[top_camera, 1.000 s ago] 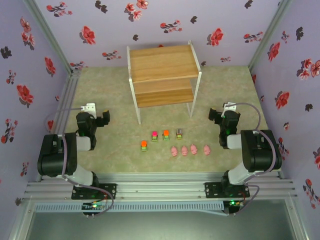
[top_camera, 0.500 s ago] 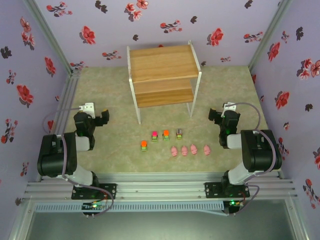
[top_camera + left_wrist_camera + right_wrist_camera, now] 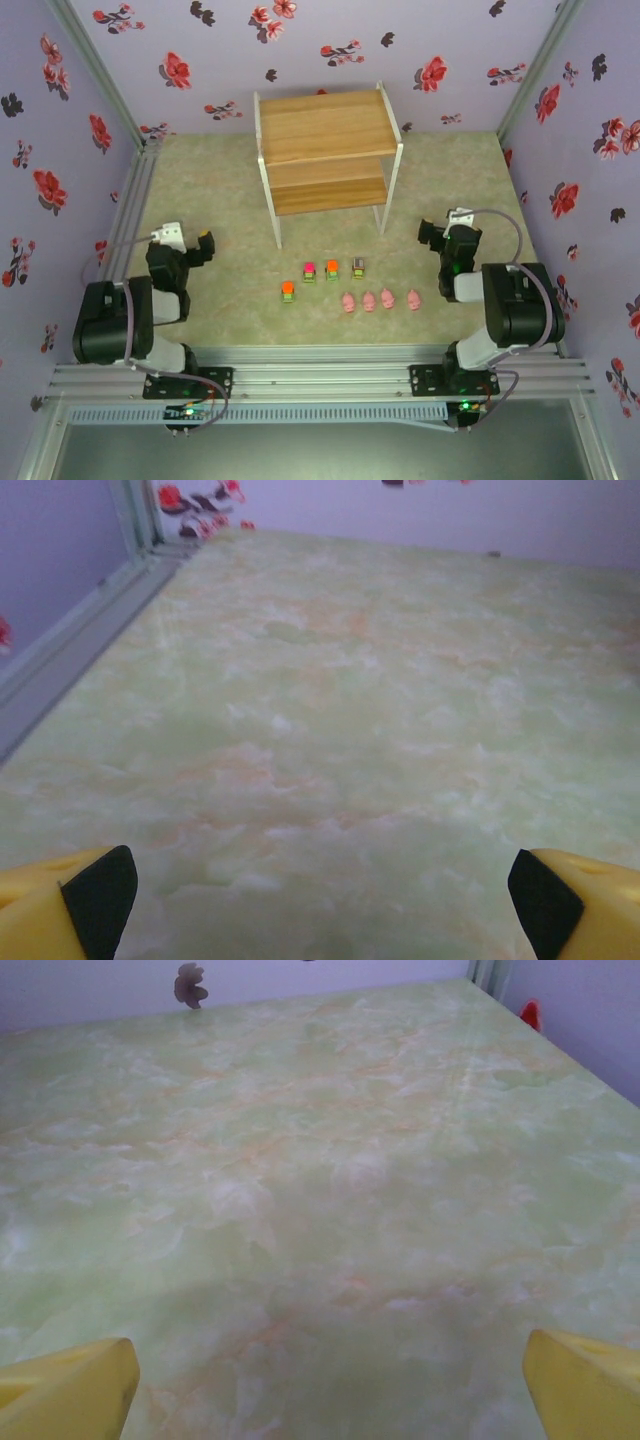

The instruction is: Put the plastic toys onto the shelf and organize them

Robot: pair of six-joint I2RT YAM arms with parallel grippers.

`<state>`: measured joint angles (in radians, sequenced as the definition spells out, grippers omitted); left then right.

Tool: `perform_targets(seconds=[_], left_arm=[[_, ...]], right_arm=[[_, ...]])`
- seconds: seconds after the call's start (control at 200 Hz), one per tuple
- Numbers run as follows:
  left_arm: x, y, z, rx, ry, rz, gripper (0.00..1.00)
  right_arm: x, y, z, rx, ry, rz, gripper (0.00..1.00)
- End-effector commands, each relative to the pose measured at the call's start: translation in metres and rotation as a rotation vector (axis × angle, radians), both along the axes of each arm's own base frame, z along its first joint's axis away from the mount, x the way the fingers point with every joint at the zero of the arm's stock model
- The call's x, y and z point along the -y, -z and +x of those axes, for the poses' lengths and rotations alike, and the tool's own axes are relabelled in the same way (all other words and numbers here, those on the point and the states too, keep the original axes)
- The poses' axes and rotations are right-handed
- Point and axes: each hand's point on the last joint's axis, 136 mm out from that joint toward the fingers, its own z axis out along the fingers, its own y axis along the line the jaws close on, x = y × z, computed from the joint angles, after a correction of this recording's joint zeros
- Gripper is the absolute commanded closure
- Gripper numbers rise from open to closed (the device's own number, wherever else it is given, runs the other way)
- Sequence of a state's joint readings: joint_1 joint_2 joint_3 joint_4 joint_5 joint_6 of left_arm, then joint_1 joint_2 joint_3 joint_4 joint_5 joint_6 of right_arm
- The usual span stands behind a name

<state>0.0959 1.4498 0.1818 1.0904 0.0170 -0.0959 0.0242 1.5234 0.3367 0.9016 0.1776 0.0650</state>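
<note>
The left tool [image 3: 198, 246] hangs over the surface [image 3: 230, 200] on the left side, and the right tool [image 3: 433, 233] hangs over it on the right. From above both are small and dark, and their jaws are hard to read. The wrist cameras are clearer. The left tool's yellow fingertips [image 3: 70, 905], faced with black pads, sit in the two bottom corners, cut off by the frame, with marbled green surface between them. The right tool's yellow fingertips [image 3: 70, 1390] are cut off in the same way and spread just as far. Both tools are wide and hold nothing.

Nearer the arm bases, between the arms, four pink pig figures [image 3: 368, 300] lie in a row on the surface. Just beyond them stand the blocky yellow-green toys. An orange-topped one [image 3: 287, 291] is nearer and to the left. A magenta-topped one [image 3: 309, 271], a second orange-topped one [image 3: 332, 269] and a grey-brown-topped one [image 3: 358, 266] stand in a line. All are too small to show finer detail.

Farthest back stands the shelf [image 3: 320, 125], well apart from the toys. Its top board hides the rear of the lower board [image 3: 330, 188].
</note>
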Motion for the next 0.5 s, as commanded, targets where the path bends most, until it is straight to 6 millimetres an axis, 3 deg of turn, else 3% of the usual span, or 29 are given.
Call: perform_targets(seconds=[0.0,0.125,0.495], left_arm=[[-0.016,-0.031,-0.007,0.124,-0.107,0.004,0.0],[-0.024,-0.041,-0.017,0.155,-0.175,0.011,0.0],[-0.012,-0.072,-0.029,0.125,-0.245,0.03,0.0]], right_arm=[[0.012,-0.023,-0.003,0.076,0.075,0.008,0.01],[0.01,-0.033,-0.006,0.087,0.092,-0.026,0.01],[0.03,-0.078,-0.024,0.07,0.348,-0.053,0.01]])
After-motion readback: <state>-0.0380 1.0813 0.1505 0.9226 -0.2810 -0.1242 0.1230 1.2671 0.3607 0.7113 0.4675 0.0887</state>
